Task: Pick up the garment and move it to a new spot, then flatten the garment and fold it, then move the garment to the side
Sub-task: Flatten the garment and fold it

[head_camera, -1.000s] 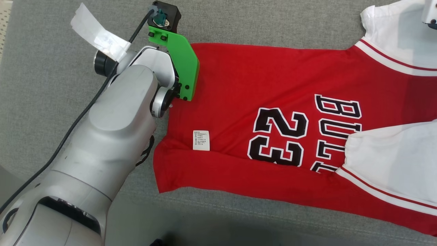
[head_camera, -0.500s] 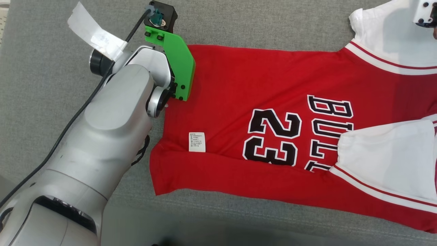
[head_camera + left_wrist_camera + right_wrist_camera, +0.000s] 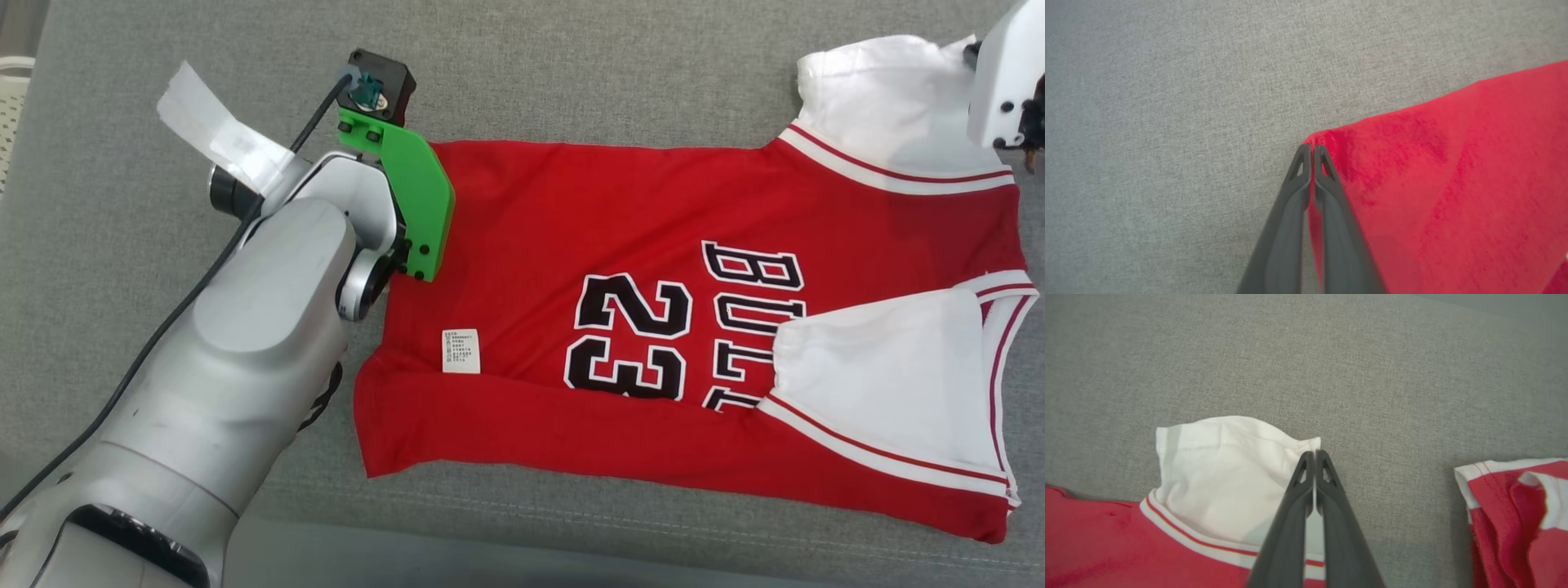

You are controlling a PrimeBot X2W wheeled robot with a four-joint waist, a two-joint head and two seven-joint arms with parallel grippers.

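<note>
Right gripper (image 3: pixel 1314 455) just pinches shut on the jersey (image 3: pixel 620 212) white sleeve (image 3: pixel 1224 465), 1 o'clock. Left gripper (image 3: pixel 1312 149) stays clamped on the hem corner (image 3: pixel 1327 136), 10 o'clock. I judge the fold can start.

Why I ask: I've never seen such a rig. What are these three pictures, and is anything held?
A two-armed robot is handling clothing. The wide picture comes from its head, looking down: a red-and-white jersey lies spread on a grey cloth surface. The other two come from wrist cameras, looking along each arm's dark fingers. The left pincer is shut on the jersey's red corner; the right pincer is shut on a white sleeve.
</note>
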